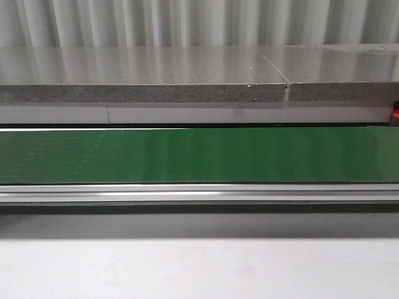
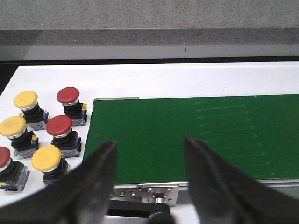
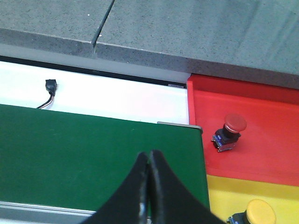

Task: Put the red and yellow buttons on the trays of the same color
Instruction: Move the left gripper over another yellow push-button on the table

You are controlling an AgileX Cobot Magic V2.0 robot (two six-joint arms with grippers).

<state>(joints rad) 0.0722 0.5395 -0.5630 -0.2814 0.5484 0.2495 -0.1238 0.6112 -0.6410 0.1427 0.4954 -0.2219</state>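
Note:
In the left wrist view my left gripper (image 2: 149, 147) is open and empty over the near end of the green belt (image 2: 196, 135). Beside that belt end, on the white table, stand several buttons: red ones (image 2: 68, 95) (image 2: 59, 125) (image 2: 3, 156) and yellow ones (image 2: 25, 99) (image 2: 12, 126) (image 2: 46, 158). In the right wrist view my right gripper (image 3: 149, 155) is shut and empty over the belt (image 3: 84, 154). Beside it a red tray (image 3: 261, 149) holds one red button (image 3: 235, 122), and a yellow tray (image 3: 229, 198) holds one yellow button (image 3: 260, 211).
A grey stone ledge (image 1: 143, 78) runs behind the belt (image 1: 199, 156). The front view shows neither grippers nor buttons, and only a sliver of the red tray. A small black plug with a cable (image 3: 50, 87) lies on the white strip behind the belt. A metal bracket (image 2: 156, 193) caps the belt end.

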